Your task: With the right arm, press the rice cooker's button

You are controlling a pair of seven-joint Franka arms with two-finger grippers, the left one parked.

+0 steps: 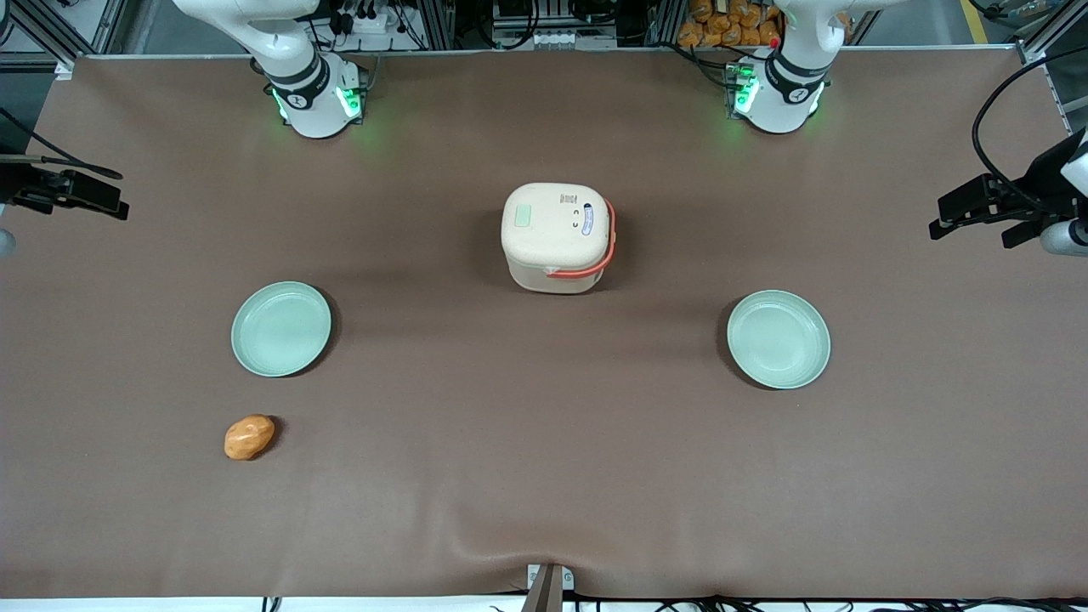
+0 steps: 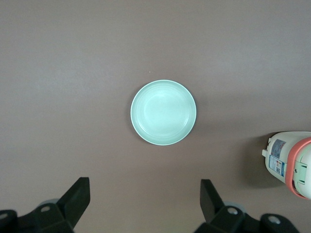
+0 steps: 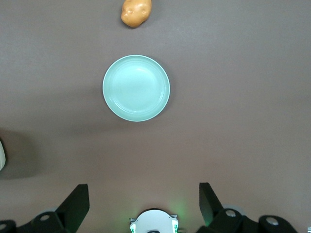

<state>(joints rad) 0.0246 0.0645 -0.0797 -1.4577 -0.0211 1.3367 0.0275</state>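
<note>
The cream rice cooker stands mid-table with its lid shut and its orange-red handle folded down along one side. The lid carries a pale green rectangular patch and small dark marks; I cannot tell which of these is the button. The cooker also shows in the left wrist view, and a sliver of it shows in the right wrist view. The right arm's gripper hangs high over the working arm's end of the table, well away from the cooker. It is open, with nothing between its fingers.
A pale green plate lies below the gripper, with an orange potato nearer the front camera. A second green plate lies toward the parked arm's end. The right arm's base stands at the table's back edge.
</note>
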